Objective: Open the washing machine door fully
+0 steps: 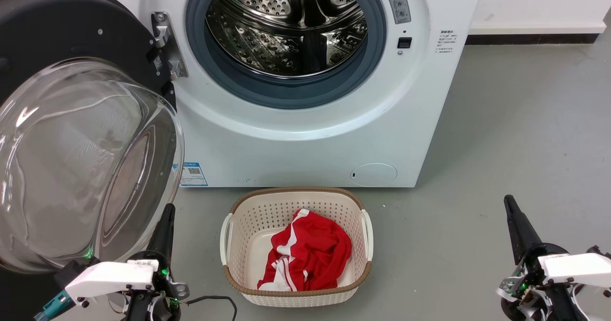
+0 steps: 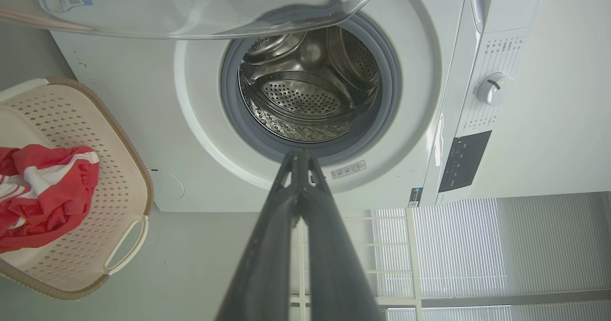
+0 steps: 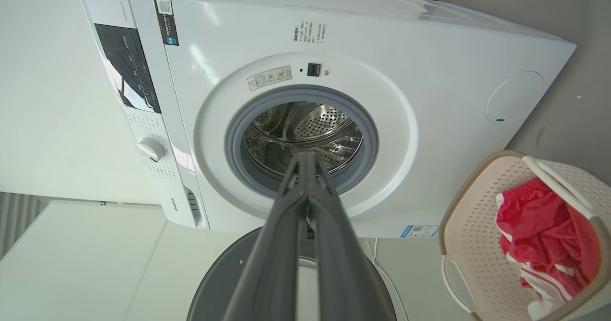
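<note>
Head view: large round glossy black washing machine door with bulging clear glass bowl stands swung wide leftward, off the steel drum; opening looks nearly done; left wrist view: left hand pinched together, empty; right wrist view: right hand likewise closed, empty; warning sticker unreadably small.

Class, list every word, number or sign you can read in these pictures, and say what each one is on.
No text reads clearly.
Warning sticker beside the drum opening: triangle sign; writing too small.
Printed note on the washing machine front: blurred.
Blue sticker low on the front: QR code; text too small.
Markings around the dial: too small.
</note>
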You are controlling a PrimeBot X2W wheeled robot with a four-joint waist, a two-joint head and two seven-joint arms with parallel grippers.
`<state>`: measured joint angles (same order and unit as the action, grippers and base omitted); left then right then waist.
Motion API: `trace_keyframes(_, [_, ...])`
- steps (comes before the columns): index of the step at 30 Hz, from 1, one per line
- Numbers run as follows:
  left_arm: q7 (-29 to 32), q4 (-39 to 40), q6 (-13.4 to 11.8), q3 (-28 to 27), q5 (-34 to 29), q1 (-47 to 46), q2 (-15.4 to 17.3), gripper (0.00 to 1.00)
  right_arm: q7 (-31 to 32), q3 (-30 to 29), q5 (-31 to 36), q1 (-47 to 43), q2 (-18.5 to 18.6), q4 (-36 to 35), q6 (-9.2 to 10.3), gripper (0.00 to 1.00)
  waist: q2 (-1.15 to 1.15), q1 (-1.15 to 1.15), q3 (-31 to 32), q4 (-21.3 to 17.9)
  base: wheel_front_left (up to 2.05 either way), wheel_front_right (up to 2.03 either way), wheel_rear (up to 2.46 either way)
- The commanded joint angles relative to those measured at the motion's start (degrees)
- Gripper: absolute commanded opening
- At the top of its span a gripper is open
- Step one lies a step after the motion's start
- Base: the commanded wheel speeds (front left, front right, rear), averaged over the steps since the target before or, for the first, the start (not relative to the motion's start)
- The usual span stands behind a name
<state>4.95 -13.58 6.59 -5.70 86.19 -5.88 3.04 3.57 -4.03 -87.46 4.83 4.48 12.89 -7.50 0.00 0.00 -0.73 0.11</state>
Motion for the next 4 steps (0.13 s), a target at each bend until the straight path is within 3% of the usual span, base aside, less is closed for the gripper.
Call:
trace_keyframes(1, [0.46,-0.12,0.44,-0.18,1.04,-0.49,-0.05,0.00,0.24,-0.11,-1.06,1.10,0.00,0.11,0.01,0.00,0.00,0.00,0.04,-0.01,0.00,0.00,0.00])
trace_keyframes(4, [0.70,-0.22,0.63,-0.40,2.22,-0.50,-0.08,0.00,0.47,-0.20,-2.40,1.21,-0.05,0.35,0.01,0.00,0.00,0.00,0.15,-0.03,0.00,0.00,0.00])
